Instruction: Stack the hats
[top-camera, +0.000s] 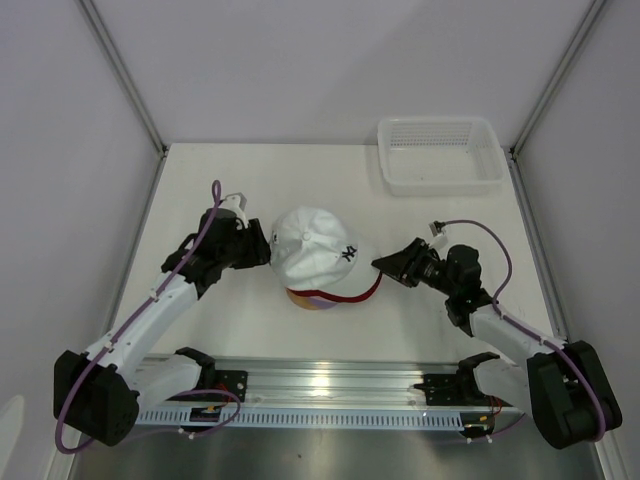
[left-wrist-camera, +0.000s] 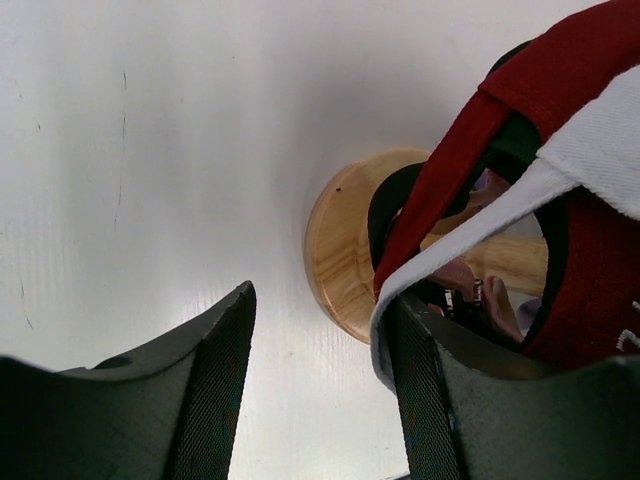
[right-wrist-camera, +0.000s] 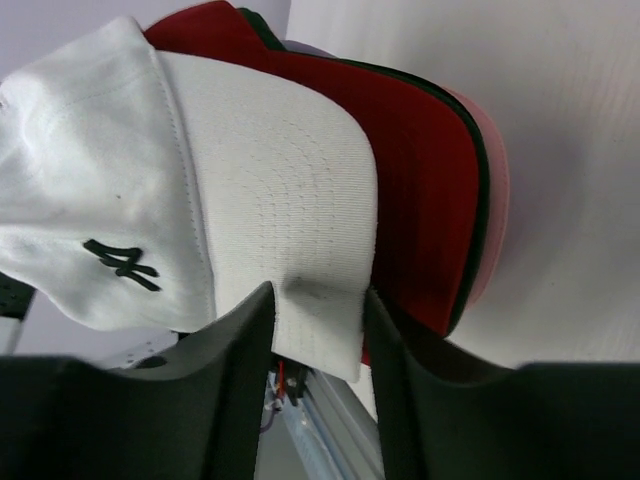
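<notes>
The hats sit in one stack on the round wooden stand (left-wrist-camera: 345, 250) at the table's middle. The white cap (top-camera: 315, 250) with a black logo is on top. The red cap's brim (top-camera: 368, 293) shows under it, with pink and purple edges (top-camera: 310, 300) at the bottom. My left gripper (top-camera: 262, 250) is open at the stack's back; in the left wrist view (left-wrist-camera: 320, 370) the white cap's rear edge (left-wrist-camera: 470, 250) rests against its right finger (left-wrist-camera: 430, 400). My right gripper (top-camera: 385, 265) is closing at the brims; in the right wrist view (right-wrist-camera: 320, 330) the white brim's corner (right-wrist-camera: 300, 200) lies between its fingers, above the red brim (right-wrist-camera: 420, 170).
A white mesh basket (top-camera: 440, 155) stands at the back right of the table. Slanted frame posts (top-camera: 120, 70) rise at both back corners. The metal rail (top-camera: 320, 385) with the arm bases runs along the near edge.
</notes>
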